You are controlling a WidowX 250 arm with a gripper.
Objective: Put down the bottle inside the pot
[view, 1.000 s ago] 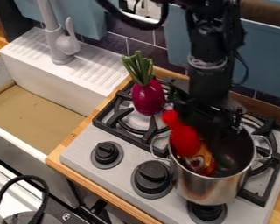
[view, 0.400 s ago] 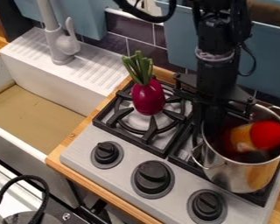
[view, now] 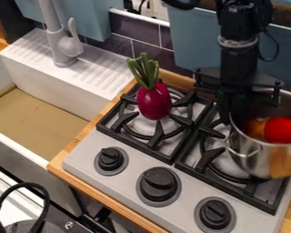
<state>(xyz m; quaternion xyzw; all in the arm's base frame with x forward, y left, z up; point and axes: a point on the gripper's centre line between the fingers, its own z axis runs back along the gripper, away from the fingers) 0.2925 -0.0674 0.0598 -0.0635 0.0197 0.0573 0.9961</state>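
The bottle (view: 284, 130) lies within the pot (view: 263, 159) at the right side of the frame, its red part towards the right edge and its orange part nearer the claw (view: 237, 110). The claw hangs just over the pot's left side, at the right of the frame; whether it is released, clenched or grasping the bottle cannot be told, since its dark parts merge with the shadow inside the pot.

The bottle looks like smooth plastic, so it is probably light, with little risk of breaking. Its walls may give a little under a firm squeeze, and the sheen suggests it could slip if pinched too gently. The red part is rounded and would make a poor place to take hold; the orange body, gripped squarely across its width, should be the better one. Moderate pressure ought to be enough.

The pot is shiny metal, likely stiff but not very heavy, and could slide on the black grate (view: 203, 160) if the claw presses against its wall. With the bottle already inside, the step in hand seems to be letting it settle and making sure it is free. The claw would then best rise straight up, since a sideways pull might catch the rim and drag the pot or tip it.
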